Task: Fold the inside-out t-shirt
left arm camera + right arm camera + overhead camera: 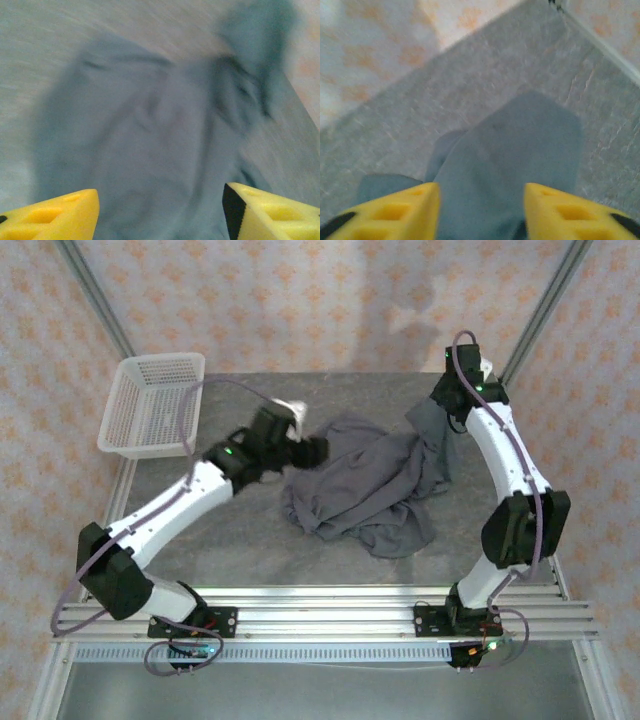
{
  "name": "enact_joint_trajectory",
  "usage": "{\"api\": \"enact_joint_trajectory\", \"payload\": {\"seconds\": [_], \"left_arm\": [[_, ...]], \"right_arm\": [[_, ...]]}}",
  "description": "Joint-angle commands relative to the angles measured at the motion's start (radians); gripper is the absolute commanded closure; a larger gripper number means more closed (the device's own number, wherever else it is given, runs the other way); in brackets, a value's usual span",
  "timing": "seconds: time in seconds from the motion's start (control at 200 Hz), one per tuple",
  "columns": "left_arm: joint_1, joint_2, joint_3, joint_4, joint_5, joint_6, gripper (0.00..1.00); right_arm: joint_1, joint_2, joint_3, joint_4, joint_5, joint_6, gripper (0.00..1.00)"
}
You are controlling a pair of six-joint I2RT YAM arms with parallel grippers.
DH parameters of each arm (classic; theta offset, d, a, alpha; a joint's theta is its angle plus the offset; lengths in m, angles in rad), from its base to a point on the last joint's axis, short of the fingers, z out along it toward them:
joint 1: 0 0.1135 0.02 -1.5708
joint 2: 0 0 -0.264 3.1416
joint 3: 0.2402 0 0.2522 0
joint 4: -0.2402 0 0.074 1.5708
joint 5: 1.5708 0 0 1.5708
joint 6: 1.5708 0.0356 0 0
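The inside-out t-shirt [365, 485] lies crumpled in a dark slate-grey heap on the middle of the table, with one flap reaching toward the back right. My left gripper [312, 450] hovers at the heap's left edge. In the left wrist view the left gripper [160, 205] is open, its yellow fingers [55, 215] wide apart above the blurred t-shirt [150, 135]. My right gripper [442, 416] is over the back-right flap. In the right wrist view the right gripper [482, 200] is open, and the t-shirt [520, 145] spreads under and between its fingers [400, 212].
A white mesh basket [150, 405] stands at the back left corner of the grey table [230, 540]. Patterned walls and metal posts close in the back and sides. An aluminium rail [330, 615] carries both arm bases along the near edge.
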Motion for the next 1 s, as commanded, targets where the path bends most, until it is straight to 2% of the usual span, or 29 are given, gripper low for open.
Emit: {"api": "enact_joint_trajectory", "payload": {"seconds": [0.0, 0.095, 0.19, 0.315, 0.355, 0.375, 0.395, 0.4, 0.42, 0.455, 0.465, 0.525, 0.605, 0.661, 0.801, 0.871, 0.996], "left_arm": [[-0.157, 0.059, -0.082, -0.016, -0.027, 0.073, 0.33], [-0.247, 0.166, -0.058, -0.049, -0.094, 0.068, 0.33], [-0.271, 0.299, 0.001, -0.073, -0.166, 0.051, 0.33], [-0.270, 0.444, 0.097, -0.058, -0.120, 0.072, 0.31], [-0.266, 0.488, 0.128, -0.054, -0.100, 0.073, 0.34], [-0.261, 0.517, 0.143, -0.056, -0.095, 0.070, 0.38], [-0.253, 0.533, 0.156, -0.059, -0.092, 0.065, 0.46], [-0.253, 0.536, 0.158, -0.059, -0.092, 0.063, 0.54], [-0.245, 0.545, 0.167, -0.060, -0.089, 0.052, 0.70], [-0.227, 0.545, 0.169, -0.048, -0.073, 0.028, 0.96], [-0.218, 0.539, 0.167, -0.041, -0.064, 0.020, 1.00], [-0.164, 0.492, 0.134, 0.027, 0.033, -0.041, 1.00], [-0.086, 0.414, 0.105, 0.101, 0.159, -0.116, 1.00], [-0.059, 0.392, 0.128, 0.078, 0.187, -0.111, 1.00], [-0.053, 0.390, 0.179, 0.013, 0.224, -0.075, 1.00], [-0.053, 0.396, 0.178, 0.008, 0.235, -0.083, 1.00], [-0.052, 0.388, 0.161, 0.016, 0.237, -0.102, 1.00]], "right_arm": [[-0.015, -0.076, -0.016, -0.080, -0.102, 0.003, 0.45], [-0.014, -0.256, -0.201, -0.039, -0.163, 0.021, 0.44], [-0.007, -0.460, -0.424, -0.014, -0.196, 0.083, 0.43], [0.025, -0.685, -0.647, -0.069, -0.227, 0.142, 0.43], [0.038, -0.731, -0.691, -0.101, -0.228, 0.156, 0.43], [0.046, -0.750, -0.706, -0.116, -0.231, 0.162, 0.43], [0.055, -0.766, -0.724, -0.128, -0.235, 0.167, 0.42], [0.057, -0.769, -0.729, -0.131, -0.236, 0.168, 0.42], [0.070, -0.783, -0.743, -0.141, -0.243, 0.172, 0.42], [0.096, -0.801, -0.767, -0.156, -0.253, 0.178, 0.42], [0.109, -0.805, -0.774, -0.158, -0.256, 0.180, 0.42], [0.196, -0.820, -0.818, -0.159, -0.252, 0.189, 0.40], [0.356, -0.820, -0.877, -0.135, -0.161, 0.222, 0.39], [0.456, -0.811, -0.932, -0.072, -0.132, 0.252, 0.38], [0.640, -0.703, -1.013, 0.210, -0.197, 0.277, 0.36], [0.695, -0.624, -1.003, 0.325, -0.188, 0.262, 0.34], [0.730, -0.514, -0.958, 0.459, -0.110, 0.194, 0.32]]}}
